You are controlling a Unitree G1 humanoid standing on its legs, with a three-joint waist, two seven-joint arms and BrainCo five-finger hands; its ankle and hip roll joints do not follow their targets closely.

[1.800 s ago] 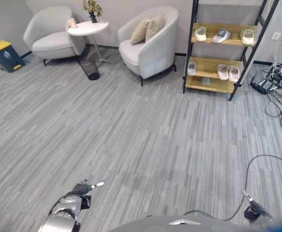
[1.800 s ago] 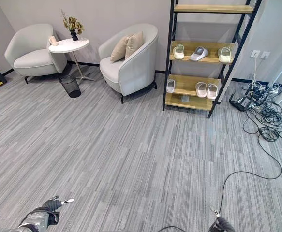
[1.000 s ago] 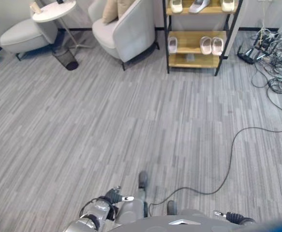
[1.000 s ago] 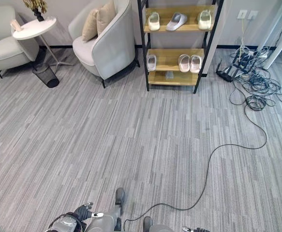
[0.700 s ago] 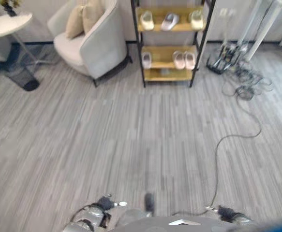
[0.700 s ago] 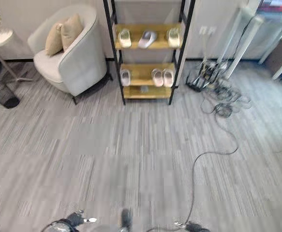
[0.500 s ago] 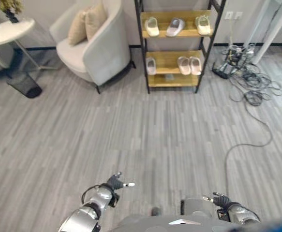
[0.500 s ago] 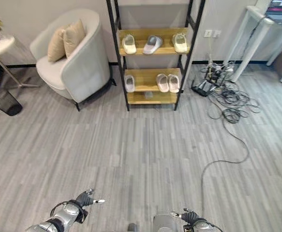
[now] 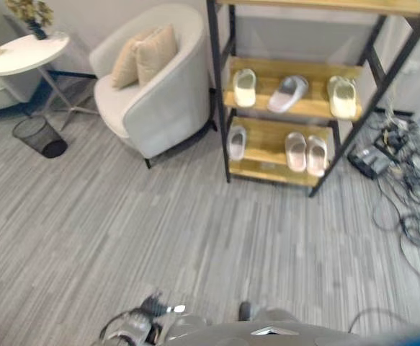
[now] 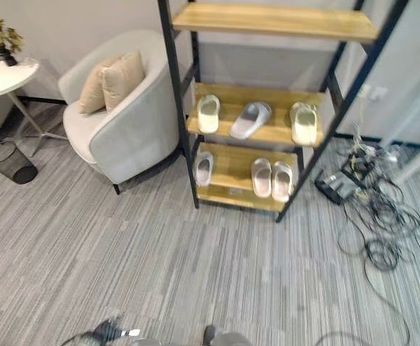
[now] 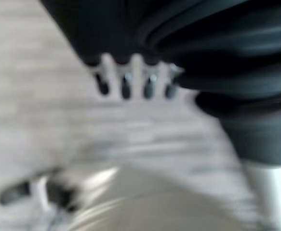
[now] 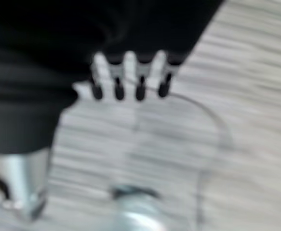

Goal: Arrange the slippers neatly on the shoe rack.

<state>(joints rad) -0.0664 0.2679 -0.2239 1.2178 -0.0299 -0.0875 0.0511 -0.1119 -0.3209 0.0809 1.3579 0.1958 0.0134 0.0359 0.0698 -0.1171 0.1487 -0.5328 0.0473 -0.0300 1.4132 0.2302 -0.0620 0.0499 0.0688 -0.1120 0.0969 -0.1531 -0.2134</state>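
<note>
Left hand [image 9: 154, 311] low at the head view's bottom edge, fingers [image 11: 126, 82] straight and empty; right hand [image 12: 126, 72] likewise relaxed, fingers straight in its wrist view, holding nothing.

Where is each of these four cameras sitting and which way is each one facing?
Left eye view: on the head, looking down and ahead at the black-framed wooden shoe rack; left hand at the bottom edge.
Right eye view: beside it, same rack, pale slippers and light grey armchair.
Left wrist view: on the left wrist, along straight fingers to grey striped floor.
Right wrist view: on the right wrist, right hand over floor.
</note>
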